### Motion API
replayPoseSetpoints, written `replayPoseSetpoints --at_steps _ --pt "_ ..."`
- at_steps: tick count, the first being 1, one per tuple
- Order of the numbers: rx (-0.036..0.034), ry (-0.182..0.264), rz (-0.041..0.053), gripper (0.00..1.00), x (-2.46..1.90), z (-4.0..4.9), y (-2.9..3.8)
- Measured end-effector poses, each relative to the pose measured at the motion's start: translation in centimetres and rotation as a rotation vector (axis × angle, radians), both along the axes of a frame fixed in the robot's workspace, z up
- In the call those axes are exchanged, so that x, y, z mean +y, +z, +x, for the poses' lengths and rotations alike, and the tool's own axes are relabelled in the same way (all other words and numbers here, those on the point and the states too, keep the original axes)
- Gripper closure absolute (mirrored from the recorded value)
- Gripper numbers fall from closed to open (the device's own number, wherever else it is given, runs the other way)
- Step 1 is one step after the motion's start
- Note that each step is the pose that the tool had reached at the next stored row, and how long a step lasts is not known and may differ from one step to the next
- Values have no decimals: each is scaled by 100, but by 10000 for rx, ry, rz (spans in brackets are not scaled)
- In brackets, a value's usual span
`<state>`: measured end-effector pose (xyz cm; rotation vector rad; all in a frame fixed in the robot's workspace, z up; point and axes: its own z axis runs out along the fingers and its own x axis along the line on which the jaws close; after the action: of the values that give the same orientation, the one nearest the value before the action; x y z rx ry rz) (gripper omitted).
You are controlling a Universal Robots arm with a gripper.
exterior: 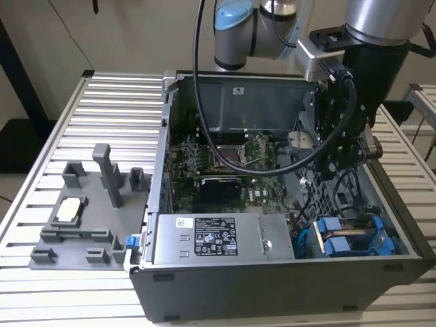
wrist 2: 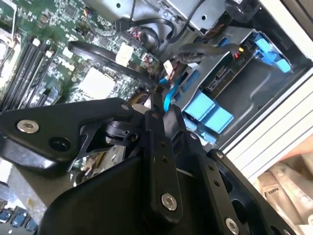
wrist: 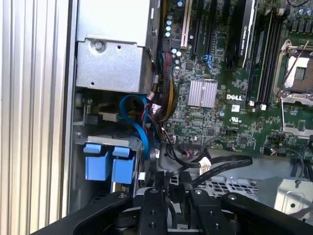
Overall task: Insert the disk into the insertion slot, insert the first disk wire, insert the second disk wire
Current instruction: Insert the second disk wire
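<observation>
Nearest, at the case's front corner, the disk point(exterior: 351, 237) lies in the insertion slot point(wrist 2: 264, 85) (fully seated, we judge), so we take the wire steps to be in hand. Just beyond, the pincer point(wrist: 171, 187) hovers by the blue wire point(wrist: 139, 122). We cannot tell its opening or hold. The next move calls for fine aim among tangled leads. Farthest lies the motherboard point(exterior: 225, 163).

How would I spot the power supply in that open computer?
Start at the open computer case on the ribbed table. Along its near wall in the exterior view lies the power supply: a silver box with a big label, unlike the green motherboard behind.
</observation>
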<state>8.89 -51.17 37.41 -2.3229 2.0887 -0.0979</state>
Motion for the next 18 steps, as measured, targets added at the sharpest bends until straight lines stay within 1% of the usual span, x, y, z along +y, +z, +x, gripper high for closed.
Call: replayPoseSetpoints --at_steps 2,3,4,7,8,9,10,11,12,13,15,17,18 --pt "-33 35 -34 74 23 -15 1" --pt "-66 48 -36 74 39 -23 0" --pt "-122 61 -35 74 53 -30 -3" --pt "-344 86 -49 74 76 -46 -15" --pt "-393 91 -78 74 77 -46 -17" --pt "-411 94 -152 74 77 -45 -17" --pt "-433 97 -265 74 77 -46 -17" --pt "-477 98 -390 74 77 -48 -19" --pt "-517 100 -449 74 78 -51 -22" --pt "-559 100 -483 74 79 -56 -27" --pt "-626 100 -498 74 81 -65 -36" --pt "-667 101 -502 74 85 -83 -40" --pt "-674 101 -501 74 87 -91 -41"
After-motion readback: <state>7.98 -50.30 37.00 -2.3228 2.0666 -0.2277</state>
